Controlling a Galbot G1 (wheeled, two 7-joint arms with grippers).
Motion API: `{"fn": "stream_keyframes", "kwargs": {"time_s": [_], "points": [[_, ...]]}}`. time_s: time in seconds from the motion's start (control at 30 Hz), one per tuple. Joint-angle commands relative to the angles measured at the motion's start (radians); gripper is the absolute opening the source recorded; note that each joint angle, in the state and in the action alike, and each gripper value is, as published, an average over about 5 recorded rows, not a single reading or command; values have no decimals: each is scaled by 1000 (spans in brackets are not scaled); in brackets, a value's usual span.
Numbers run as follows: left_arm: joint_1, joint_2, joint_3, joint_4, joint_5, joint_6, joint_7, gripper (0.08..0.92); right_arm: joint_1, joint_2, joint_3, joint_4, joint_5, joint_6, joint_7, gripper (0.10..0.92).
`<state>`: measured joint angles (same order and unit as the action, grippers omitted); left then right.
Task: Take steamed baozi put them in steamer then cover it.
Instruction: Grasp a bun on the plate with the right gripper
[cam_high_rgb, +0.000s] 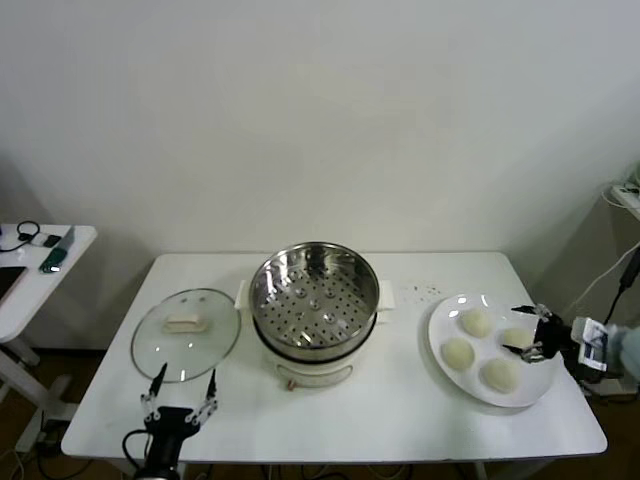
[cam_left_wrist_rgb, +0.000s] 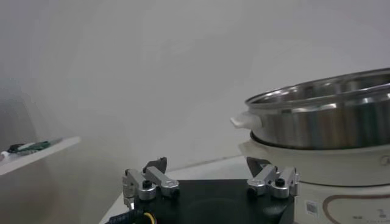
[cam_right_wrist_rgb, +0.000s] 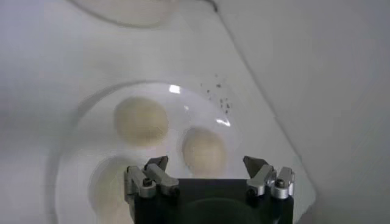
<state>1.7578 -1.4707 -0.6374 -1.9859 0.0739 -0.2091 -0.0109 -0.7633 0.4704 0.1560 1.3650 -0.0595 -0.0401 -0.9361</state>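
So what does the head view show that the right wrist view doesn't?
Only the head view shows the steamer with its perforated tray empty, the glass lid lying flat on the table beside it, the left gripper open near the table's front edge by the lid, and all four steamed baozi. Only the right wrist view shows, close up, a bun lying ahead of the open jaws. Both show the white plate and the open right gripper at it, holding nothing.
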Motion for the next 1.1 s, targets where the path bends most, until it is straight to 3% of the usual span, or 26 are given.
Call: {"fn": "stream_keyframes", "kwargs": {"time_s": [0.03,0.27,0.6,1.1], "points": [[-6,9,-2,5,-5,9,-2,823,642,24,-602,-281,-113,35,-190,823],[-15,12,-12,11,-15,21,-3,823,798,168,-832,-437,-100,54,-211,823],[-25,14,-24,15,-19,37,-8,823,807,343,-883,-600,-113,68,-210,823],[-40,13,-23,29,-18,51,-10,823,771,427,-851,-713,-165,108,-203,823]]}}
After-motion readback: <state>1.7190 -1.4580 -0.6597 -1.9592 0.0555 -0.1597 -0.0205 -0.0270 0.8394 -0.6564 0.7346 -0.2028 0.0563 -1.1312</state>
